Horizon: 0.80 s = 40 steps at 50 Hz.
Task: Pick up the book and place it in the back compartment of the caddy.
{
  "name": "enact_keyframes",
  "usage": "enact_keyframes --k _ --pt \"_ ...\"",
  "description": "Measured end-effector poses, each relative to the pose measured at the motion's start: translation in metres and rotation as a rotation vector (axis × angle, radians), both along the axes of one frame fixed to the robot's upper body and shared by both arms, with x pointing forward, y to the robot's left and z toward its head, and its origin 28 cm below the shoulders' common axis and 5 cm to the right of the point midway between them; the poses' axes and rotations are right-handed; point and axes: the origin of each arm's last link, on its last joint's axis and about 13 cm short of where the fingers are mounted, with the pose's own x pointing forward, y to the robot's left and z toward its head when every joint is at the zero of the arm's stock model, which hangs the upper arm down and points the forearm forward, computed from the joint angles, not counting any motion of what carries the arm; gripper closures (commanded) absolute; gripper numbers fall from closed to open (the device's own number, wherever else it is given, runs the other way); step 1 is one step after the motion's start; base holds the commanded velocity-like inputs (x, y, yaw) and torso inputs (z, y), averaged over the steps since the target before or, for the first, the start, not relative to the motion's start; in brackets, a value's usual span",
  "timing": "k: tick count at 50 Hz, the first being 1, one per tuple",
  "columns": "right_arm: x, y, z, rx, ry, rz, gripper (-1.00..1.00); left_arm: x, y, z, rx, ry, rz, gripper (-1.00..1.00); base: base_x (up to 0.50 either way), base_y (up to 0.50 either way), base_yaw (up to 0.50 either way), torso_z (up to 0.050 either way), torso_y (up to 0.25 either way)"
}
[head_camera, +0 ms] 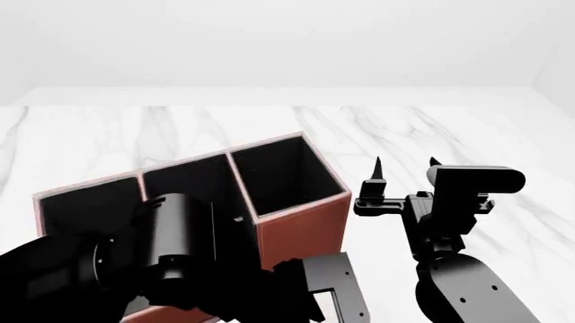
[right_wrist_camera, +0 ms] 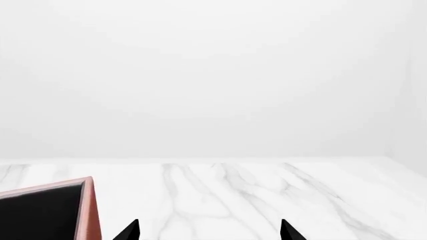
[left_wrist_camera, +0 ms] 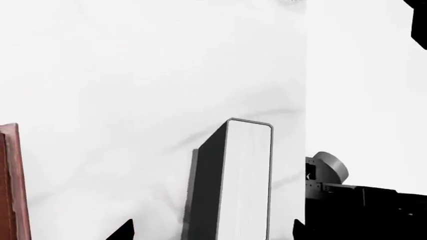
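Stands upright on its edge, the book, between spread left gripper tips for a side grasp, caddy close by; right gripper spread, idle

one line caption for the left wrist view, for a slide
Left gripper, open, lined up on the upright black book standing on the white marble table, with the caddy wall at the frame's edge.
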Motion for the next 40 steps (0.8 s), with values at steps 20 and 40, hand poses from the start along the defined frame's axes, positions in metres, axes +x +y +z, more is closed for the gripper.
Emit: enact_keyframes --k 20,40 --pt "0.0 -0.001 0.0 0.0 0.001 -0.003 -1.0 0.004 -0.01 -0.004 -0.018 0.008 -0.043 -1.0 0.0 0.0 0.0 0.0 0.0" --pt "0.0 -0.002 0.0 -0.001 0.001 -0.006 -1.0 -0.002 -0.021 -0.012 -0.029 0.029 -0.097 -1.0 0.0 0.0 0.0 0.0 0.0"
